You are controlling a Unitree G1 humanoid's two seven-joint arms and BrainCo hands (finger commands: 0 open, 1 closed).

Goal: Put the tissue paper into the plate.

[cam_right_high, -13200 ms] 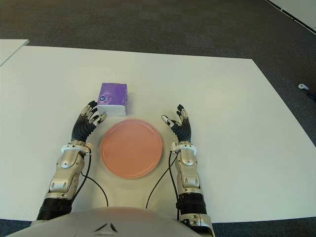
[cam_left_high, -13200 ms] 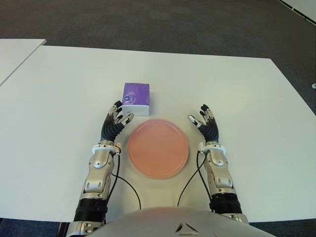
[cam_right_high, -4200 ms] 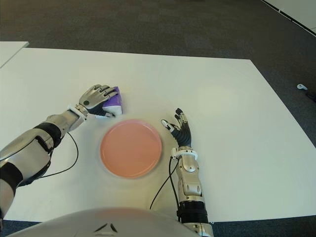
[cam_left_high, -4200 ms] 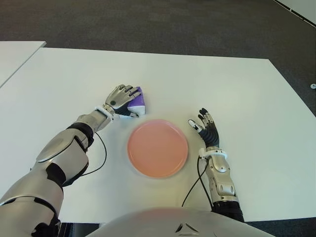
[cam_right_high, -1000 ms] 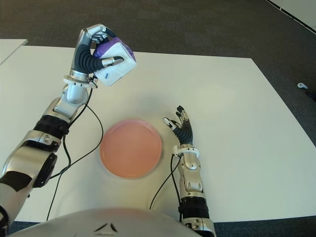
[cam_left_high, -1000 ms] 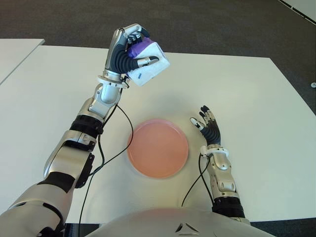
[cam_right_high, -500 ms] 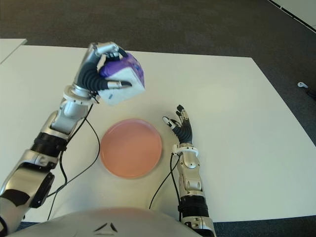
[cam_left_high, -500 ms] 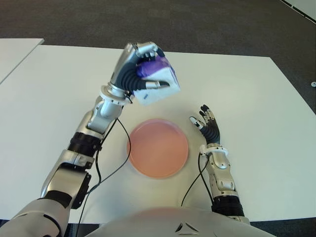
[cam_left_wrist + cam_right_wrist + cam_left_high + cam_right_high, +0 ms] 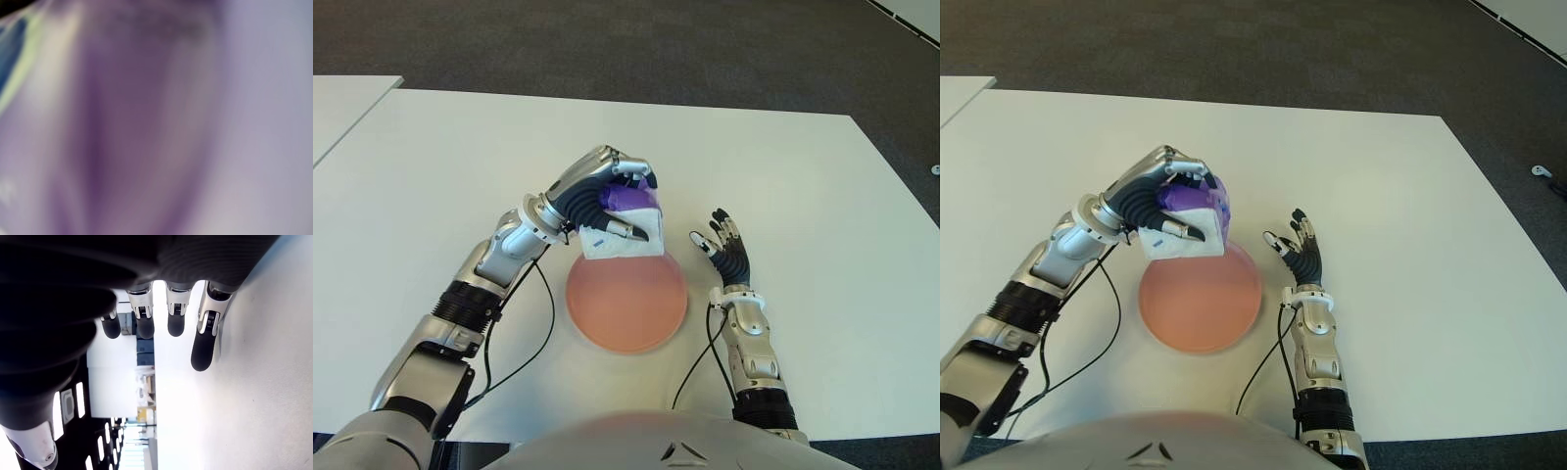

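A wide, white, flat-topped bench (image 9: 460,166) fills most of the view from the head cameras. Beyond its far edge lies a dark grey carpeted floor (image 9: 607,39). The corner of a second white bench (image 9: 342,108) shows at the left edge. A small white object (image 9: 1542,171) lies on the floor at the far right.

Office-like room: white tables (image 9: 431,176), grey carpet (image 9: 607,39)

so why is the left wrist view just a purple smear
Left wrist view: the tissue pack held in the left hand fills the lens, fully out of focus. Eye views: sharp, evenly lit. Right wrist view: the right hand dark against bright background.
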